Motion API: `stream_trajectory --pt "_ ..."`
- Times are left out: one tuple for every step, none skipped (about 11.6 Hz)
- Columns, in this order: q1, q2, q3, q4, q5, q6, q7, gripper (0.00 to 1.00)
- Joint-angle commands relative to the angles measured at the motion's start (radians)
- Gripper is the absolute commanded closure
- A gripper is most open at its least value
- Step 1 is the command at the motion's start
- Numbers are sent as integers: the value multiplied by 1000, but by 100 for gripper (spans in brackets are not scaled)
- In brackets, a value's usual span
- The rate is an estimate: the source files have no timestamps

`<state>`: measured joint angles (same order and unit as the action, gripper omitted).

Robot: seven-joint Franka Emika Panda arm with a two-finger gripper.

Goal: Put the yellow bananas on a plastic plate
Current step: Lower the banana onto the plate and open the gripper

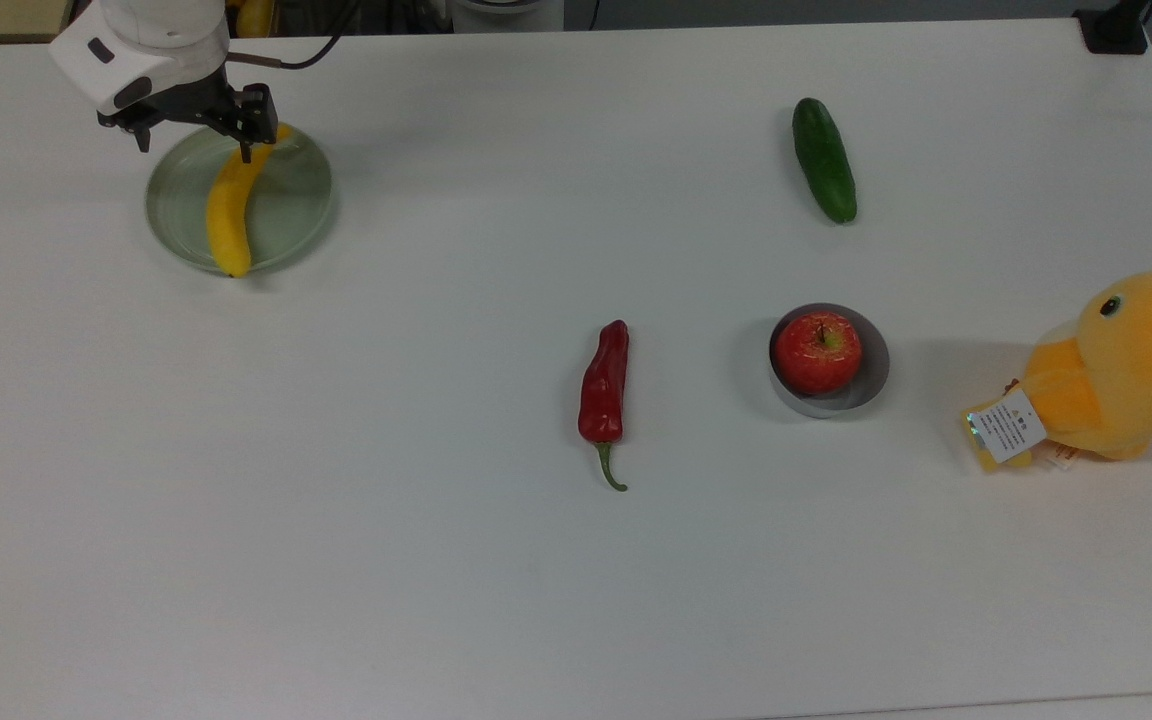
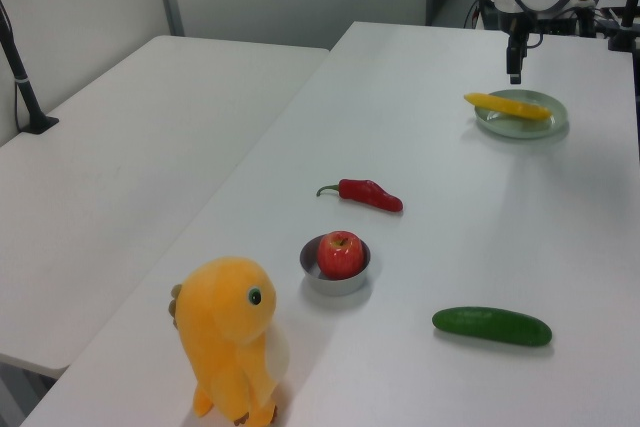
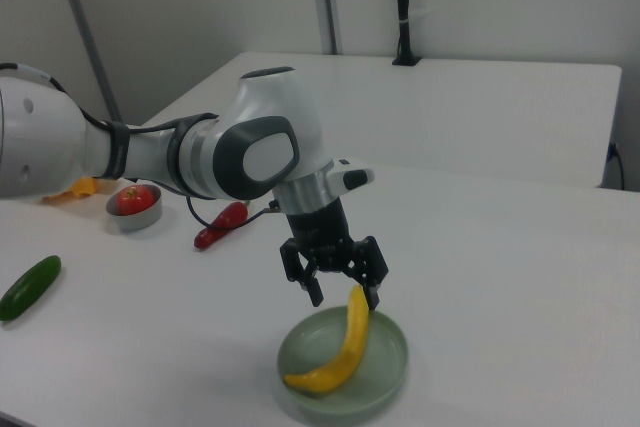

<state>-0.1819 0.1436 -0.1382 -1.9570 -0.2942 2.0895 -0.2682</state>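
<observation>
Hand [image 3: 335,272] hangs open just above the plate's [image 1: 301,215] 12 o'clock rim in the top view, fingers spread and clear of the banana [image 1: 230,212]. The banana lies released across the plate from 1 to 6 o'clock, its tip at the rim. Placing looks done; the next move, as I judge it, is a straight lift away without nudging the fruit.
</observation>
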Motion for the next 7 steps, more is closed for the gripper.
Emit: stream_trajectory --pt "21 -50 -1 -22 4 -14 61 0" --pt "30 -55 8 10 18 -12 140 0" --pt "59 -53 14 30 76 -5 226 0" --pt "73 -55 19 47 145 1 268 0" --pt "76 -55 35 82 220 1 300 0" --pt "94 -56 43 114 281 0 334 0" --pt "125 -56 43 144 306 -2 371 0"
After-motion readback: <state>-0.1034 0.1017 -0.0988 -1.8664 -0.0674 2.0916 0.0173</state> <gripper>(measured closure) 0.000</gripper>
